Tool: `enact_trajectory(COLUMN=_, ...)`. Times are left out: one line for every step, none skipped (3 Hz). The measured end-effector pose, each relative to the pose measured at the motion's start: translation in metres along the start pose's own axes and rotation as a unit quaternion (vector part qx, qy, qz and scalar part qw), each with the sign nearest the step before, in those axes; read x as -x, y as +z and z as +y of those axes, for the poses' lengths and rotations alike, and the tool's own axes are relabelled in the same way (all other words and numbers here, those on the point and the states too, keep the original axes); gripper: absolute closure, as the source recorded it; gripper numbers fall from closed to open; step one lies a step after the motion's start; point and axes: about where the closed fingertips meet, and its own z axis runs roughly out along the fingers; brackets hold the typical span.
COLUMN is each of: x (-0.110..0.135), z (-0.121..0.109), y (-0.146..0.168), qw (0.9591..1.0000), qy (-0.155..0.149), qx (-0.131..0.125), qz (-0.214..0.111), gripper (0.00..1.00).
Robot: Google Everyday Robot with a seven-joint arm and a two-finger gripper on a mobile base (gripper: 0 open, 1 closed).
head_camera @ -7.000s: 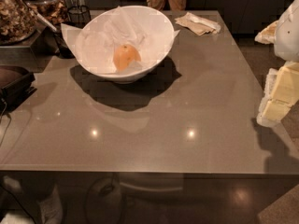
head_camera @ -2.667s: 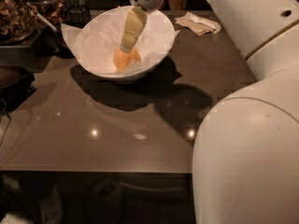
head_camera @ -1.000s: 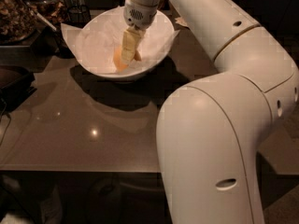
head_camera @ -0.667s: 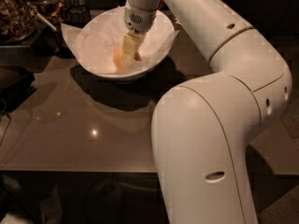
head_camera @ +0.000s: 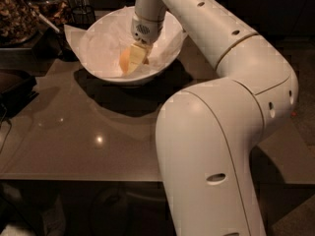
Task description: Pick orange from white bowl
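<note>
The orange (head_camera: 125,61) lies in the white bowl (head_camera: 93,43), which is lined with crumpled white paper and stands left of centre near the back edge of the grey table (head_camera: 74,141). My gripper (head_camera: 136,57) reaches down into the bowl from above and sits right against the orange's right side, covering part of it. My large white arm (head_camera: 221,132) fills the right half of the camera view and hides the table behind it.
A glass jar of brown nuts (head_camera: 17,14) stands at the far left behind the bowl. A dark object (head_camera: 15,87) lies at the table's left edge. The table's front edge runs along the bottom of the view.
The arm came in from the right and lowered the gripper into the bowl onto the orange. Over the last second the gripper has stayed at the orange while the arm's elbow shifted a little to the left.
</note>
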Motion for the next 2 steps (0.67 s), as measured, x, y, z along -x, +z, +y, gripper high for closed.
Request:
enact_trajectory(x=0.0011, z=0.0028, y=0.0115, qw=0.9999, qy=-0.001, qx=0.012, qz=0.004, gripper=0.16)
enact_trajectory(x=0.0001, z=0.0041, y=0.0128, qw=1.0000, qy=0.000, qx=0.009, qz=0.002, gripper=0.35)
